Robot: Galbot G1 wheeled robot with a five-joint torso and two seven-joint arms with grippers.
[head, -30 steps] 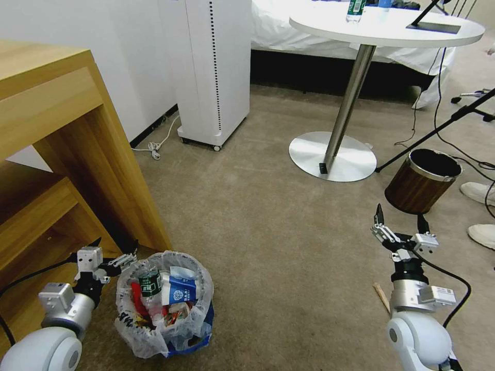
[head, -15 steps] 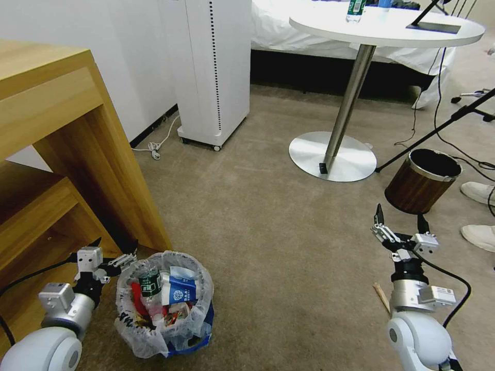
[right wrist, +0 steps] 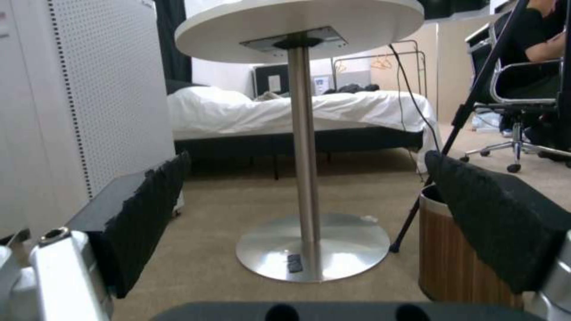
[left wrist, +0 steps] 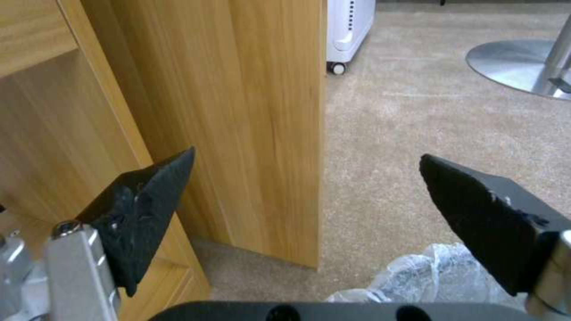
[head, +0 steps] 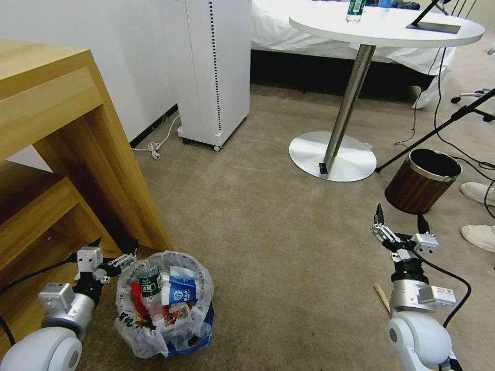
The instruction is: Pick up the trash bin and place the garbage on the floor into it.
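The trash bin [head: 164, 309], lined with a crinkly white bag [left wrist: 428, 276], stands on the carpet by the desk leg. Garbage lies inside it: a blue-white carton [head: 178, 291], a green-label bottle [head: 149, 283] and red wrappers. My left gripper [head: 114, 246] hovers just left of the bin's rim, open and holding nothing; its jaws are spread wide in the left wrist view [left wrist: 306, 154]. A wooden stick [head: 381, 297] lies on the carpet beside my right arm. My right gripper [head: 401, 217] is raised above the floor, open and holding nothing [right wrist: 306, 154].
The wooden desk [head: 62, 154] crowds the left arm. A white tower appliance [head: 216, 72] stands by the wall. Ahead are the round table's steel base [head: 332, 157], a brown wood-grain bin [head: 423, 180], a tripod leg with cables [head: 438, 129], and white slippers [head: 477, 191] at the right edge.
The lower white slipper at the right edge has shifted slightly left. Both arms and the trash bin have stayed where they were.
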